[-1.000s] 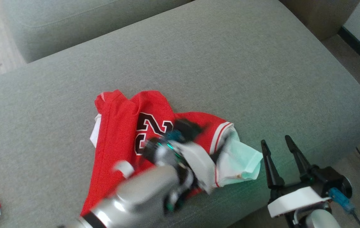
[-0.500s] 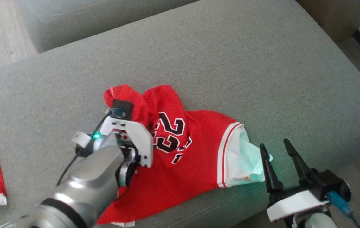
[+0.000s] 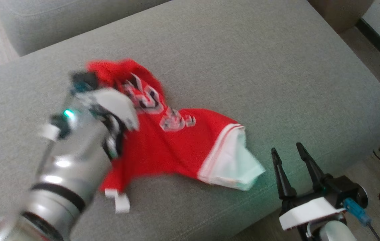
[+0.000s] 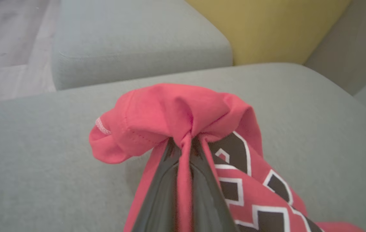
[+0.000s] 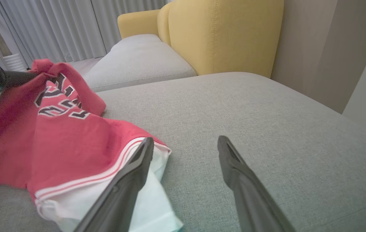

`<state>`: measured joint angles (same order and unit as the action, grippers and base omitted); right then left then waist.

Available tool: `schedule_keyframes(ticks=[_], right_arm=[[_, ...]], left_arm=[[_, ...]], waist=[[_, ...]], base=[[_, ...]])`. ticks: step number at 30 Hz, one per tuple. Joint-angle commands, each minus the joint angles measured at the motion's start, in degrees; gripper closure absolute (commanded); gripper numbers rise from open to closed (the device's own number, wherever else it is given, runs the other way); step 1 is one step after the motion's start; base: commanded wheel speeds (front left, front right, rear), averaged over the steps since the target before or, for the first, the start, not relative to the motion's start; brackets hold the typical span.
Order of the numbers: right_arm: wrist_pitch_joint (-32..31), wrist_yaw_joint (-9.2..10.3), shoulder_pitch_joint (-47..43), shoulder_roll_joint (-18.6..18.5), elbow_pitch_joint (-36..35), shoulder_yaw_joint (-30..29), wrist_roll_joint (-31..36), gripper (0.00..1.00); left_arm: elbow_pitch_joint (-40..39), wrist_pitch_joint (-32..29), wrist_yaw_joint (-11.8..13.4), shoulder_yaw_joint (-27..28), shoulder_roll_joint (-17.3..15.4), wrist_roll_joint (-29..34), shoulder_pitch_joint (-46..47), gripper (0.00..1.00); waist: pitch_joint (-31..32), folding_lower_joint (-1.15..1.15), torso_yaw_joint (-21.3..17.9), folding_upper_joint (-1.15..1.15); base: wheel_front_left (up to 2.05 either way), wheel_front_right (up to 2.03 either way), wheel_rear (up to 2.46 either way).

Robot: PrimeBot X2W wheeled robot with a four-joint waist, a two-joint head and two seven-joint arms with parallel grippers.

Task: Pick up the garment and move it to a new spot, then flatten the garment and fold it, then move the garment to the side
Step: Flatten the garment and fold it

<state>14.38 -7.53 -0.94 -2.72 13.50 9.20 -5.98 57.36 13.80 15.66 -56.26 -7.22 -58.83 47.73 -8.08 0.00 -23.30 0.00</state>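
My left gripper (image 4: pixel 184 143) pinches only a small bunch of jersey (image 3: pixel 170 147) at upper left, right gripper (image 3: pixel 286 148) gaping idle, so lifting could slip it free.

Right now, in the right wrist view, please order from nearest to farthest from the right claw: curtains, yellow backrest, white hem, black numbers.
1. white hem, just left of the right claw
2. black numbers, farther left
3. yellow backrest, ahead, beyond the seat
4. curtains, far upper left
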Motion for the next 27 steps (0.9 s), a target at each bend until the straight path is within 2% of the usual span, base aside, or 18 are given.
schedule_keyframes(ticks=[1,6,9,10,11,14,15,20,24,27], right_arm=[[0.6,0.04,2.3,-0.3,-1.7,1.3,0.3,0.00],[0.6,0.04,2.5,-0.5,-1.8,1.2,0.4,0.00],[0.6,0.04,2.5,-0.5,-1.8,1.2,0.4,0.00],[0.6,0.04,2.5,-0.6,-1.8,1.2,0.4,0.00],[0.6,0.04,2.4,-0.6,-1.7,1.1,0.4,0.00],[0.6,0.04,2.3,-0.7,-1.6,1.0,0.5,0.00],[0.6,0.04,2.4,-0.7,-1.5,1.0,0.5,0.00],[0.6,0.04,1.7,-0.6,-1.7,0.4,0.5,0.00],[0.6,0.04,0.7,-0.5,-1.9,-0.3,0.6,0.00],[0.6,0.04,0.0,-0.4,-2.1,-0.6,0.7,0.00]], left_arm=[[-0.2,1.1,1.8,4.2,-2.8,0.3,5.2,1.00],[-3.3,1.2,8.9,15.3,-7.6,6.1,5.9,1.00],[-3.6,1.2,9.5,18.6,-8.1,7.1,3.8,1.00],[-3.3,1.2,8.6,19.5,-7.8,7.1,2.6,0.64],[-2.7,1.2,7.6,20.1,-7.5,7.0,1.7,0.00],[-3.3,1.2,5.3,22.8,-6.8,7.7,0.7,0.00],[-5.0,1.2,4.0,25.2,-6.4,8.4,-0.4,0.00],[-15.0,1.2,1.1,32.6,-4.6,12.2,-7.8,0.00],[-23.7,1.2,0.4,35.8,-3.1,16.1,-17.4,0.00],[-29.7,1.2,1.3,36.8,-2.7,18.8,-24.9,0.00]], waist=[[-0.4,0.00,-0.5,0.00],[-0.9,0.00,-1.0,0.00],[-0.8,0.00,-1.1,0.00],[-0.7,0.00,-1.1,0.00],[-0.6,0.00,-1.0,0.00],[-0.8,0.00,-0.3,0.00],[-0.6,0.00,0.2,0.00],[0.1,0.00,1.5,0.00],[1.0,0.00,2.5,0.00],[1.5,0.00,3.2,0.00]], base=[[0.00,0.00,0.00],[0.00,0.00,0.00],[0.00,0.00,0.00],[0.00,0.00,0.00],[0.00,0.00,0.00],[0.00,0.00,0.00],[0.00,0.00,0.00],[0.00,0.00,0.00],[0.00,0.00,0.00],[0.00,0.00,0.00]])
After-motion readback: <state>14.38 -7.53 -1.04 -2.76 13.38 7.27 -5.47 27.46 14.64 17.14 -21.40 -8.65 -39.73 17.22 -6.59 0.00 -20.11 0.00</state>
